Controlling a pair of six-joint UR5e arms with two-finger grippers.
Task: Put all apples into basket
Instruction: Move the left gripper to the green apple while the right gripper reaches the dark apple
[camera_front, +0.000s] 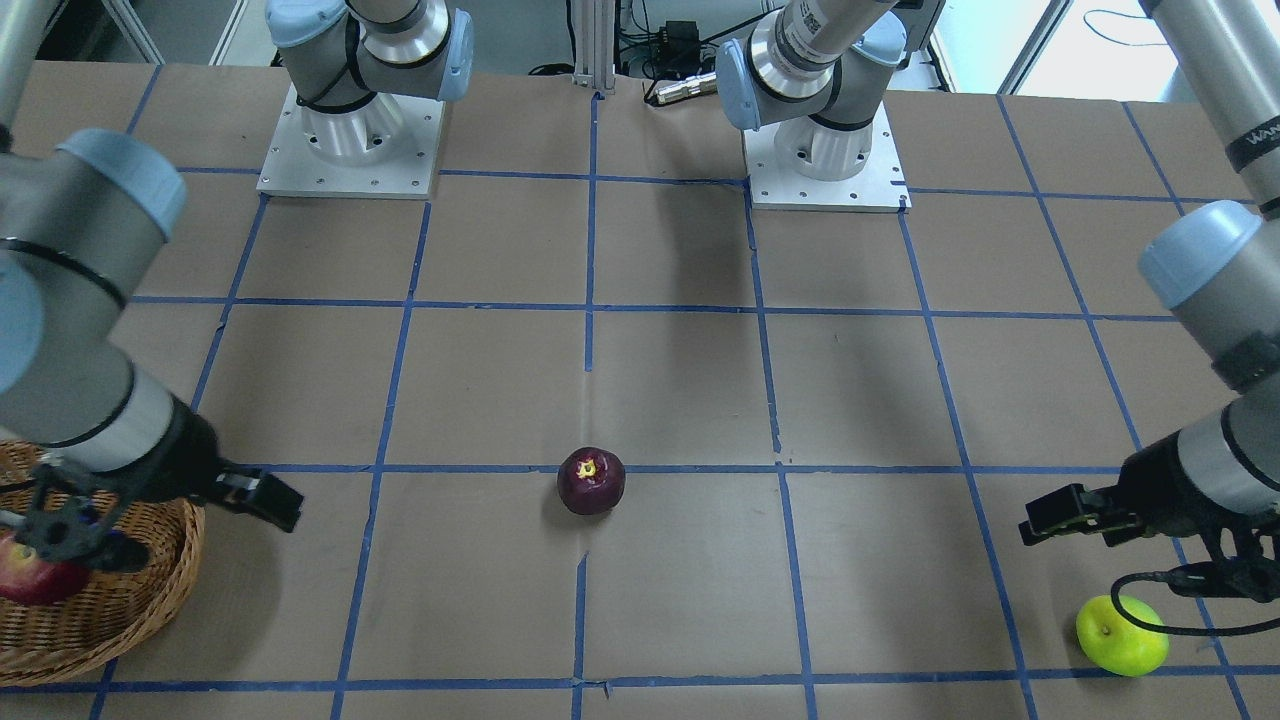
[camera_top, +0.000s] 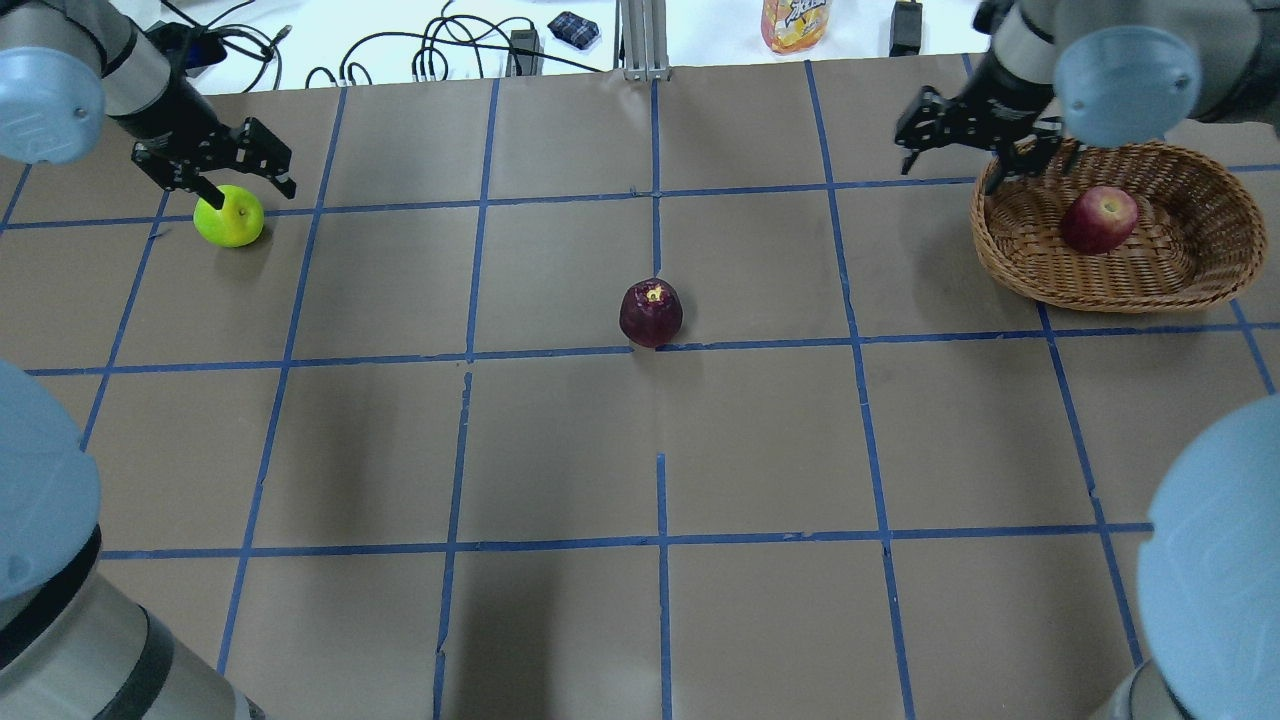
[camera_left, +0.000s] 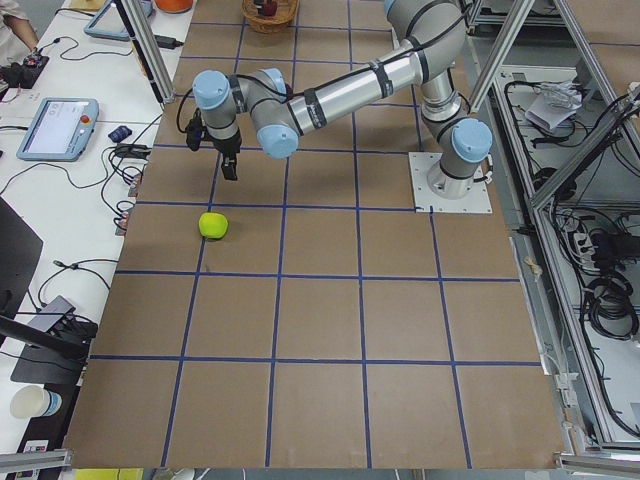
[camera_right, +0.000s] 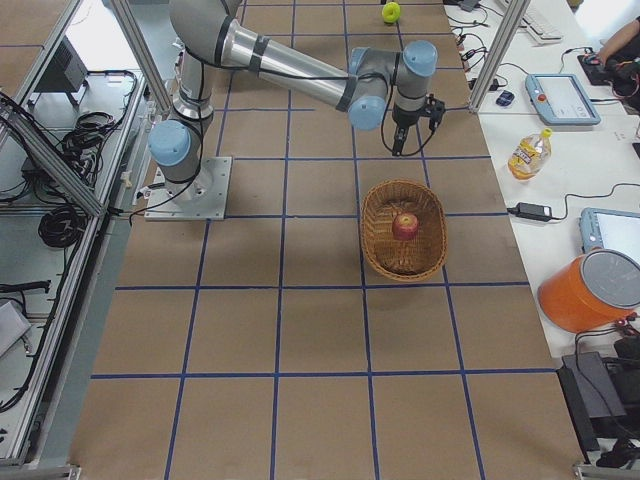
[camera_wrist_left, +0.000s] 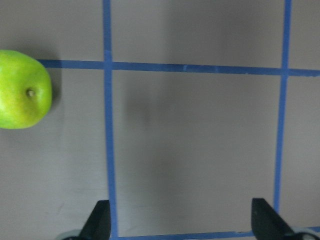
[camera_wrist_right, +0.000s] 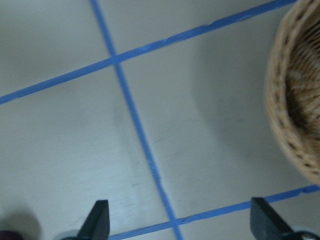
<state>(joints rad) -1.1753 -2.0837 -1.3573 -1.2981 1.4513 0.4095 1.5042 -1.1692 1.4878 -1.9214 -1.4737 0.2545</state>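
Observation:
The red apple (camera_top: 1098, 218) lies inside the wicker basket (camera_top: 1190, 270) at the far right; both also show in the front view, apple (camera_front: 35, 575) and basket (camera_front: 120, 610). The dark purple apple (camera_top: 651, 312) stands at the table's middle. The lime green apple (camera_top: 229, 216) sits at the far left and shows at the left edge of the left wrist view (camera_wrist_left: 22, 90). My left gripper (camera_top: 245, 188) is open and empty, above and just beside the green apple. My right gripper (camera_top: 950, 155) is open and empty, above the table just left of the basket.
Both arm bases (camera_front: 350, 140) (camera_front: 825, 150) stand on the table's robot side. A drink bottle (camera_top: 795, 22), cables and a power brick lie on the bench beyond the far edge. An orange bucket (camera_right: 590, 290) stands off the table.

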